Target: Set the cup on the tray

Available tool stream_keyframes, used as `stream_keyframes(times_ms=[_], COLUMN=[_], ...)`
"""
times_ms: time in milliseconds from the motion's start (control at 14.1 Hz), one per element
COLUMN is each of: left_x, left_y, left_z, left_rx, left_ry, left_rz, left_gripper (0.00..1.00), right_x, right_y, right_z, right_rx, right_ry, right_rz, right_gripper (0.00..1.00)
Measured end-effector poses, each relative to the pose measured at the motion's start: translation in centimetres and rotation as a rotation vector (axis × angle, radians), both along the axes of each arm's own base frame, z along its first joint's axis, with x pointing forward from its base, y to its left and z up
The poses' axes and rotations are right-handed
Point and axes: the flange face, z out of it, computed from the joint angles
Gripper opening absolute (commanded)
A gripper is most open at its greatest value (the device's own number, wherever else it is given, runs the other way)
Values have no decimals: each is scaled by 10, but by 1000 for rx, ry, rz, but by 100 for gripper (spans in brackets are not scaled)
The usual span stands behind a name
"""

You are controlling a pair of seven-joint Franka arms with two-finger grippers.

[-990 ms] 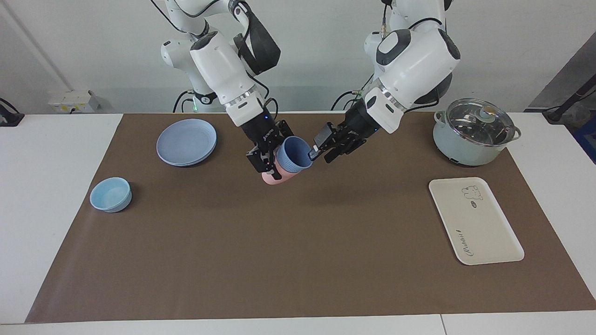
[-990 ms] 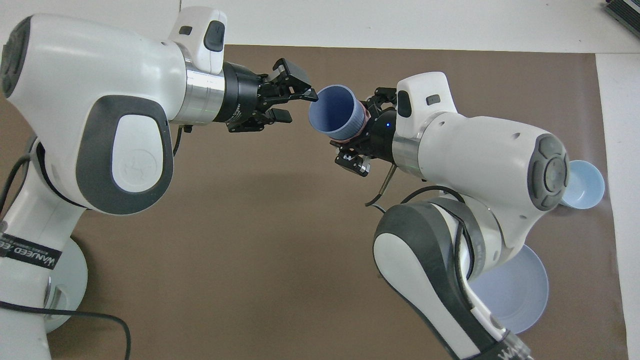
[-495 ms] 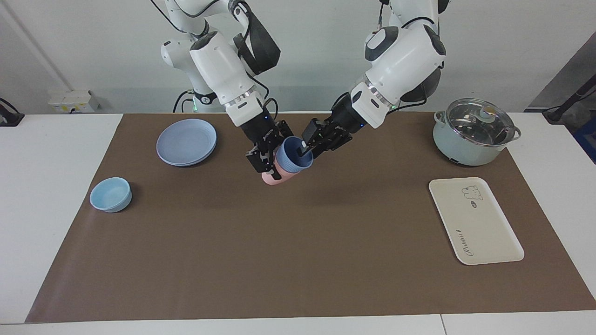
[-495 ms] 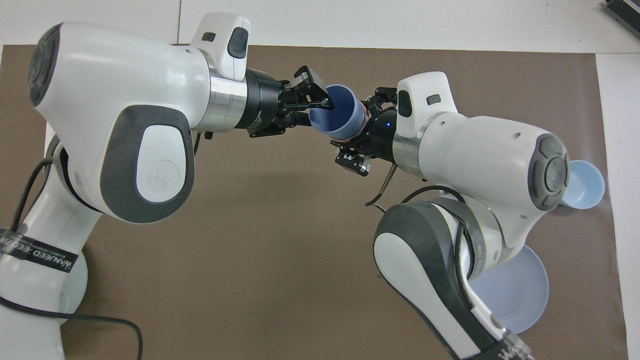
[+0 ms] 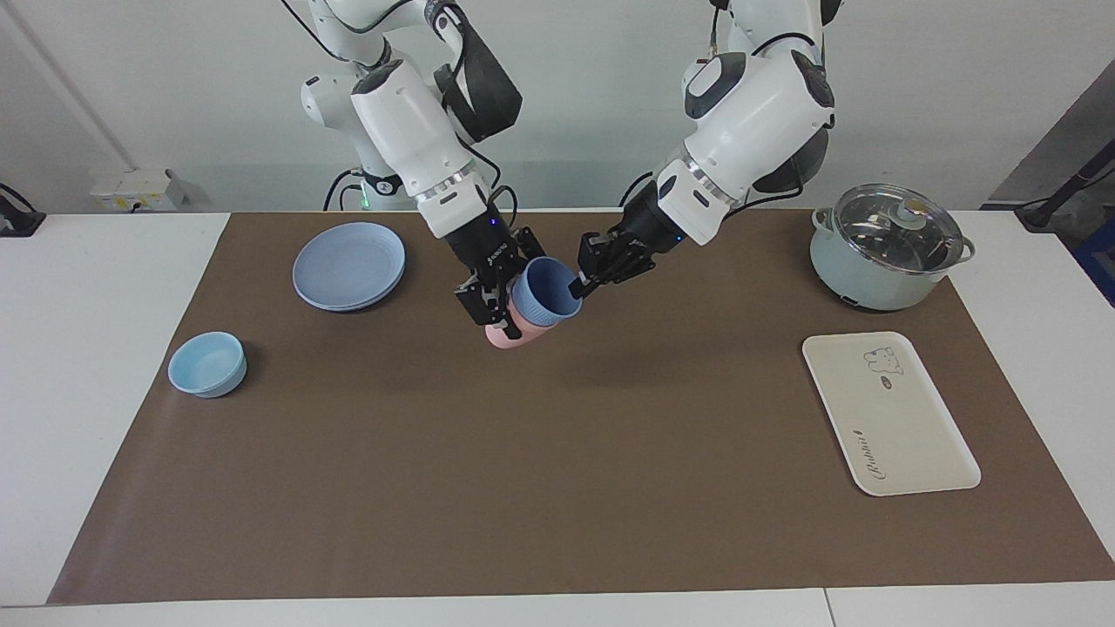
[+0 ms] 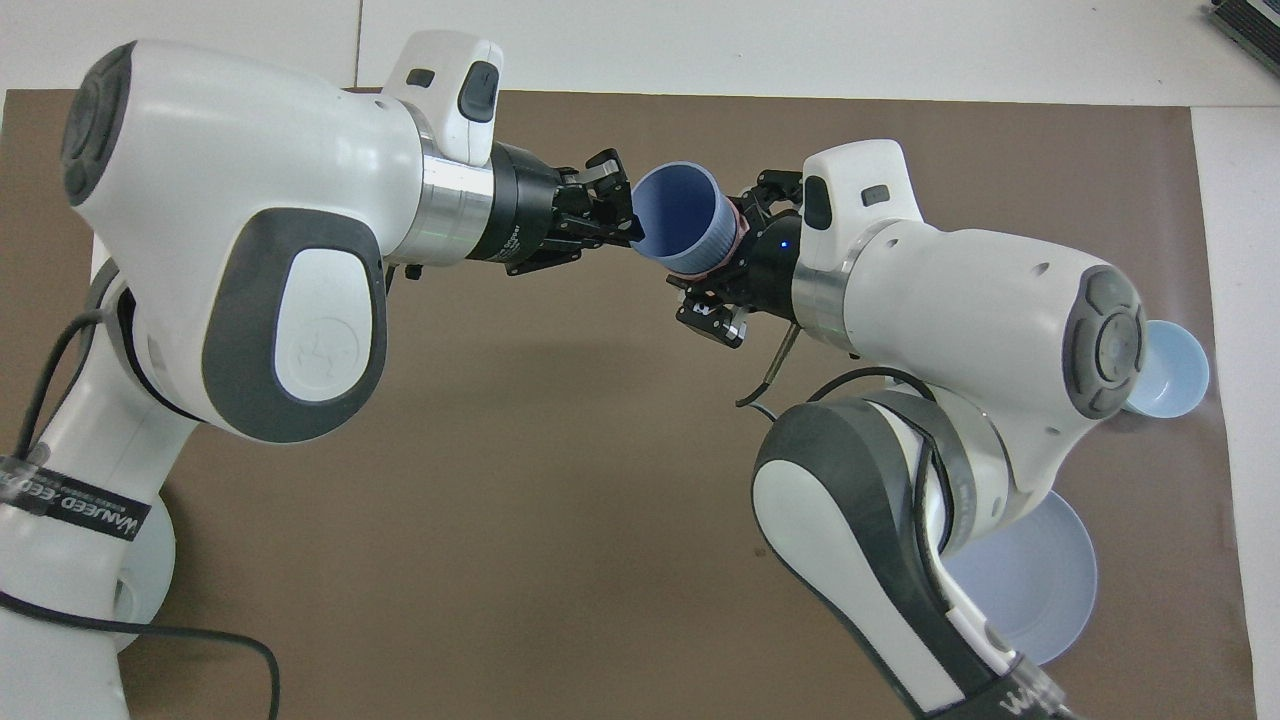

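Brown mat (image 5: 523, 488) on white table (image 5: 87, 348)

One camera faced me from high across the table (image 5: 131, 287), taking in its whole top. Another looked steeply down over my arms, closer. Both shared the brown mat's (image 5: 523, 453) middle.

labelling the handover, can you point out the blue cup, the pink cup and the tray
blue cup (image 5: 542, 296), facing view, ribbed outer wall
pink cup (image 5: 507, 338), facing view, base showing under the blue cup
tray (image 5: 906, 418), facing view, bare middle of its surface
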Motion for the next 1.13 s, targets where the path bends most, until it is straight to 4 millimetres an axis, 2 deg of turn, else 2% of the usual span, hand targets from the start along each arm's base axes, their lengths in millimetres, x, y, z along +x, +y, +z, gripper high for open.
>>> stream_keyframes(times_ms=[424, 636, 848, 1131], left_x=[-1, -7, -17, -20], left_y=[3, 11, 27, 54], left_z=[8, 33, 62, 77], left_rx=[8, 31, 32, 134], left_ry=[-12, -63, -89, -133], left_rz=[-4, -9, -7, -2], left_gripper=[0, 0, 0, 0], right_x=[0, -1, -1, -1], right_y=[2, 3, 4, 4], right_z=[3, 3, 3, 2], right_rx=[3, 3, 3, 2], right_ry=[-5, -5, -4, -4], right_rz=[3, 5, 6, 6], right_gripper=[0, 0, 0, 0])
